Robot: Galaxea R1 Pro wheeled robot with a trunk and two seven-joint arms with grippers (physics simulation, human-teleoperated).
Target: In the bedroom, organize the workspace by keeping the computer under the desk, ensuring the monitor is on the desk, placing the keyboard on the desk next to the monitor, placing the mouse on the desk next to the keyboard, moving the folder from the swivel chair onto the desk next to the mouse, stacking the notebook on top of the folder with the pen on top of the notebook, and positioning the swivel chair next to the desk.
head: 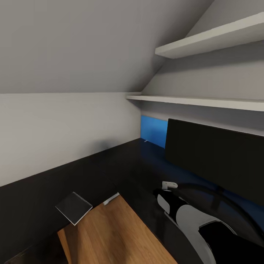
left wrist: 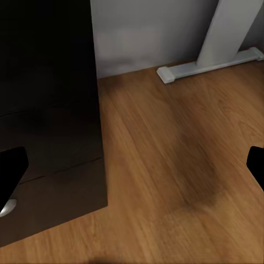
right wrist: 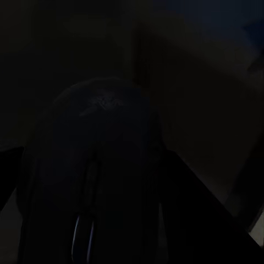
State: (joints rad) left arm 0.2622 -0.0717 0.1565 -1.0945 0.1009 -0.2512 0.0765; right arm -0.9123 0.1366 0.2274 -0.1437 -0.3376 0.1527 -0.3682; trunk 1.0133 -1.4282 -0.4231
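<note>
Right arm (head: 190, 216) reaches low over desk (head: 132, 172); gripper closed around mouse (right wrist: 93, 165). Left gripper (left wrist: 132, 170) spread, empty.

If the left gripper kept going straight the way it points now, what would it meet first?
Most likely the wood floor. In the left wrist view, the left gripper points at bare planks between its fingers, with the black drawer unit to one side and the desk's white leg farther off. Depth is hard to judge.
</note>
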